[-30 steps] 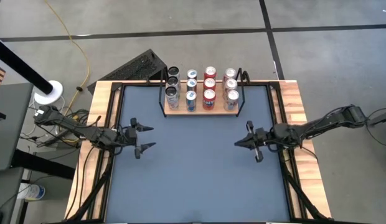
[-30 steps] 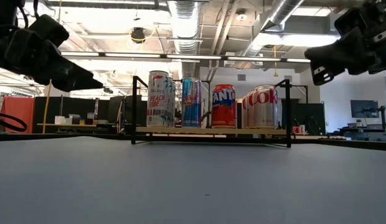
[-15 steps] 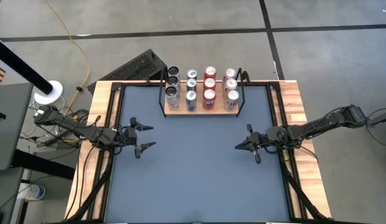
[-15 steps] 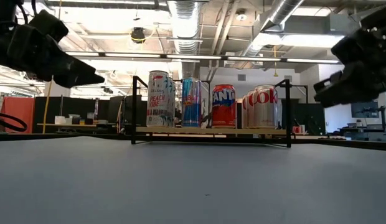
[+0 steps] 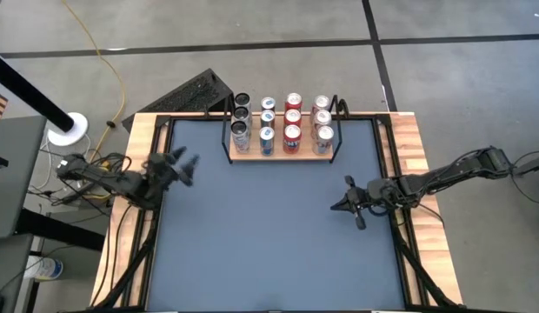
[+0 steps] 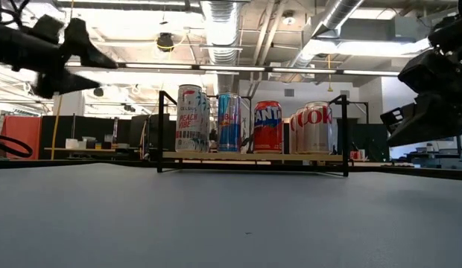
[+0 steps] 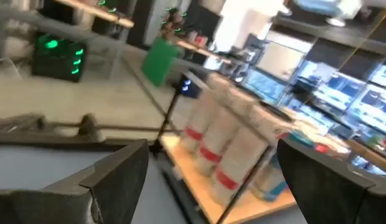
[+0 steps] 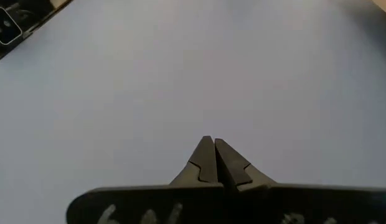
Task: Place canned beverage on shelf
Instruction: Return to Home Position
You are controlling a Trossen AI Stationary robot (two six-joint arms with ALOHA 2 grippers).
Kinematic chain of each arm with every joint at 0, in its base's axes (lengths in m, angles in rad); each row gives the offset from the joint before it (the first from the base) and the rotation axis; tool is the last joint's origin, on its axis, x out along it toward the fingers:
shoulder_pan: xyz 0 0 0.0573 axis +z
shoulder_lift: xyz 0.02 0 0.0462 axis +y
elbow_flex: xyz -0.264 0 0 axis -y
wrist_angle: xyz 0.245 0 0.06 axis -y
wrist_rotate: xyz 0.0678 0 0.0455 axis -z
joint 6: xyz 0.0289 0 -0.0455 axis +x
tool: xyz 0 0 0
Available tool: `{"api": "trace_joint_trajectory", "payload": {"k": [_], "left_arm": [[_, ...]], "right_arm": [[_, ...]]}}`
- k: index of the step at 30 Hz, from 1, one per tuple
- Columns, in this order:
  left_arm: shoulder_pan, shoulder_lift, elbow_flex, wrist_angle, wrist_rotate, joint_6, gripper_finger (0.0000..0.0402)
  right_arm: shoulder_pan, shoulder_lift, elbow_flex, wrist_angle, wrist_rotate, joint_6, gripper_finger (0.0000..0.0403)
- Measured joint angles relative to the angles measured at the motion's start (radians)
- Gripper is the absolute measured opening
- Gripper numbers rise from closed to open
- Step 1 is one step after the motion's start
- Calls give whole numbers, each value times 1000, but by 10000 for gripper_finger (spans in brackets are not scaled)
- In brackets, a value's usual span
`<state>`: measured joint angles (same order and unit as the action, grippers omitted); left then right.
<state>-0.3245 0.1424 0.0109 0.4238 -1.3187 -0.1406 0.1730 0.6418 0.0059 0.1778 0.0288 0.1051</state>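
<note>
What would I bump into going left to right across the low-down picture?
First the left gripper → white peach can → blue can → red Fanta can → silver Coke can → right gripper.

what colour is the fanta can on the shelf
The fanta can is red; clearest in the low view.

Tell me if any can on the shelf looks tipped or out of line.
Nothing stands out: the soda cans stand upright in four straight rows on the shelf, both the left gripper and right gripper clear of it.
</note>
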Motion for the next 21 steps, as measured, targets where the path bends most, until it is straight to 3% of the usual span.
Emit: {"api": "trace_joint_trajectory", "payload": {"k": [1,3,8,13,16,21], "left_arm": [[-4,-28,0,-28,-30,-12,341],[-10,-77,0,-97,7,-12,341],[-17,-140,0,-210,401,7,341],[-17,-137,0,-270,675,-46,341],[-17,-136,0,-318,764,-62,341],[-17,-136,0,-345,795,-63,341]], "right_arm": [[0,0,0,0,0,0,1],[0,0,0,0,0,0,1],[0,0,-1,-1,0,0,1],[0,0,-1,-5,-1,0,1],[0,0,-1,-6,-1,0,1],[0,0,-1,-8,-1,0,1]]}}
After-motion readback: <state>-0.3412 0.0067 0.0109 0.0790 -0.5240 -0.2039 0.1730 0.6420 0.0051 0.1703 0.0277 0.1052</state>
